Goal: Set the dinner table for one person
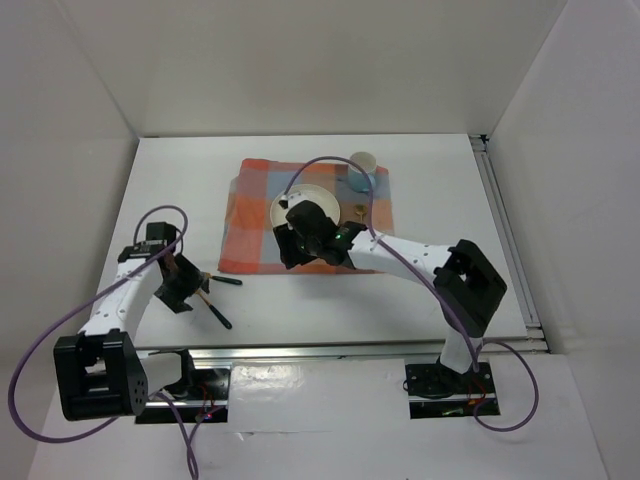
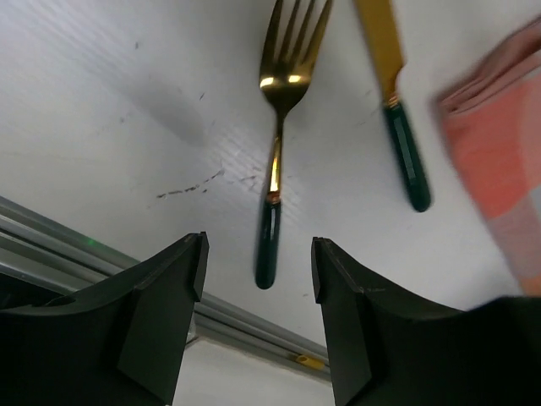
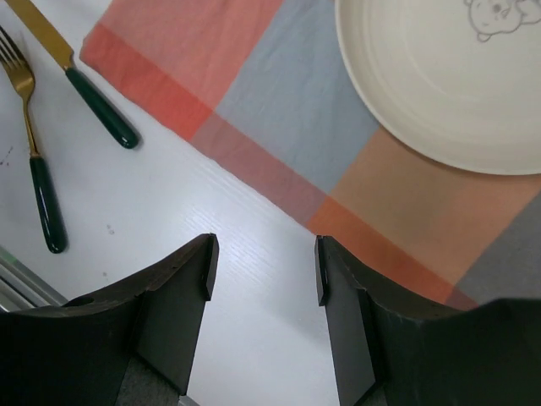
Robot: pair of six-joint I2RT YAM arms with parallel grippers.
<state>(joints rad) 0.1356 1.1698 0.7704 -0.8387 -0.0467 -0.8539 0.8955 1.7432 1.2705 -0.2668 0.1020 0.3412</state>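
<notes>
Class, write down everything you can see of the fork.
The fork has shiny gold-coloured tines and neck, apparently metal, and a dark green handle. It lies flat on the white dinner table, alongside the knife but apart from it, off the checked cloth. The open left gripper hovers above its handle end, not gripping it.

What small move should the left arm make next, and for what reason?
Probably lower the left tool and close it on the fork, at its green handle. The tool is open with the handle end showing in its gap, and fork and knife lie on the bare table, beside the checked cloth that carries the plate.
</notes>
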